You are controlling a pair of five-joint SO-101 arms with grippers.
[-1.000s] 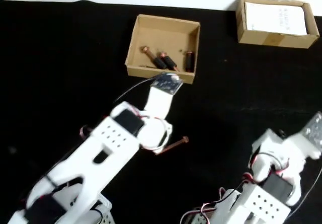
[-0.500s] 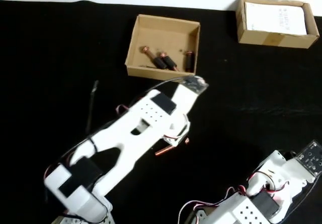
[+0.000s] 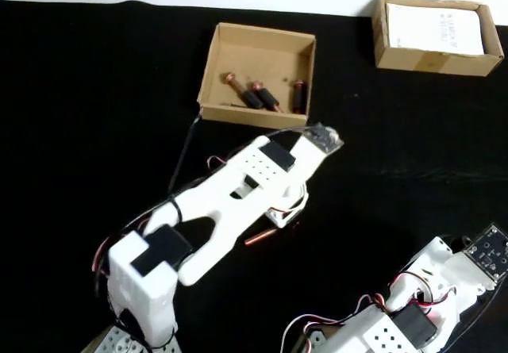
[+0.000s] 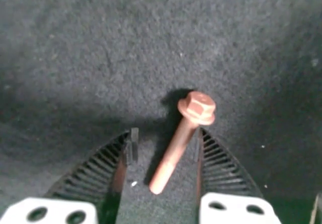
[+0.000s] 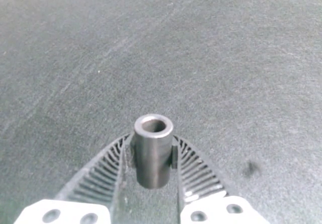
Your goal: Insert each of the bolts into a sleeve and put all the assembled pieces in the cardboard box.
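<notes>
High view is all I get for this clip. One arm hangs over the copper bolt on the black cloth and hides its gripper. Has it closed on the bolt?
Observer: No. In the left wrist view the left gripper is open, and the bolt lies on the cloth between its fingers.
Operator: Which way does the bolt lie in there?
Observer: Its hex head sits just past the fingertips, with the shank end back between them.
Operator: And the other arm, low in my picture, is it carrying anything?
Observer: Yes. The right gripper is shut on a dark sleeve, with the open bore facing the wrist camera.
</notes>
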